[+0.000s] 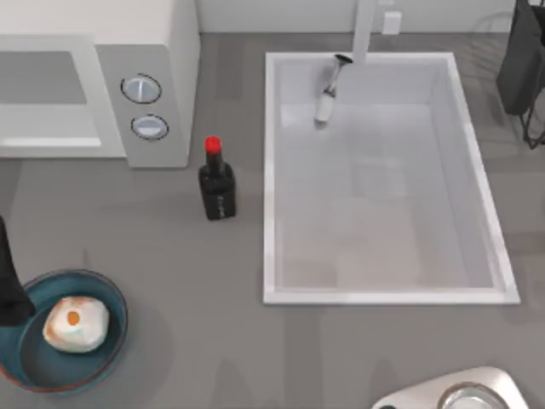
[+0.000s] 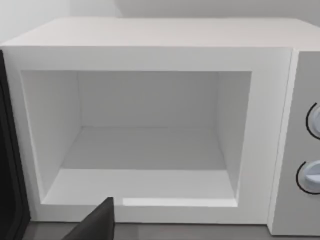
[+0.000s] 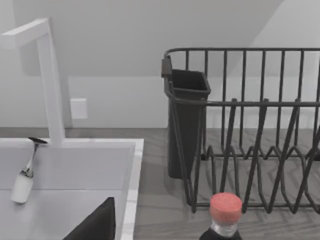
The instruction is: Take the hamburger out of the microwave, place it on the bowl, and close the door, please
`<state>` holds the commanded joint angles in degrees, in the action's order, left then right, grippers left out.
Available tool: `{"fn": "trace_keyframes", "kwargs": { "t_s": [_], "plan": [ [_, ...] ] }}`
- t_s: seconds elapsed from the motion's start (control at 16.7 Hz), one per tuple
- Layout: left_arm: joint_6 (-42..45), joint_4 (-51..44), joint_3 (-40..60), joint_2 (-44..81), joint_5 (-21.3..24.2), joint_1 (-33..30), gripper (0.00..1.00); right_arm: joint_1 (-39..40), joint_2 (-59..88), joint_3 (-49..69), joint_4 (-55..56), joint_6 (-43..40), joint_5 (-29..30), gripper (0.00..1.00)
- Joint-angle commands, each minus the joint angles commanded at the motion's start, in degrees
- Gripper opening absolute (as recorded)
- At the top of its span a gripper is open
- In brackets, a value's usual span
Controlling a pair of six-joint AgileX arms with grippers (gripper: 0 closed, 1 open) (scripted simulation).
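Observation:
The hamburger [image 1: 77, 324] lies inside the blue bowl [image 1: 117, 298] at the table's front left corner. Behind it at the back left stands the white microwave [image 1: 162, 51]. In the left wrist view the microwave [image 2: 150, 55] has an empty cavity, and its dark door [image 2: 7, 150] is swung open to one side. My left gripper [image 2: 97, 225] faces that cavity from a short way off; the dark left arm [image 1: 8, 285] sits at the left edge, overlapping the bowl's rim only in the top view. My right gripper [image 3: 95, 225] is parked near the sink and holds nothing that I can see.
A dark bottle [image 1: 217, 183] with a red cap stands between the microwave and the white sink [image 1: 272, 170]. A glass [image 1: 328, 94] lies in the sink. A black dish rack [image 3: 240, 125] stands at the back right, a steel pan [image 1: 468, 396] at the front right.

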<state>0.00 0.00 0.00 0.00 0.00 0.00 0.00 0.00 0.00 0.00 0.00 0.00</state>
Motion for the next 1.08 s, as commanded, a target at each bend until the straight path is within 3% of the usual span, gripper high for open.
{"fn": "trace_keyframes", "kwargs": {
  "t_s": [0.06,0.84,1.08],
  "plan": [
    [0.0,0.0,0.0,0.0,0.0,0.0,1.0,0.0,0.0,0.0,0.0,0.0,0.0,1.0],
    [0.0,0.0,0.0,0.0,0.0,0.0,0.02,0.0,0.0,0.0,0.0,0.0,0.0,1.0],
    [0.0,0.0,0.0,0.0,0.0,0.0,0.0,0.0,0.0,0.0,0.0,0.0,0.0,1.0]
  ]
}}
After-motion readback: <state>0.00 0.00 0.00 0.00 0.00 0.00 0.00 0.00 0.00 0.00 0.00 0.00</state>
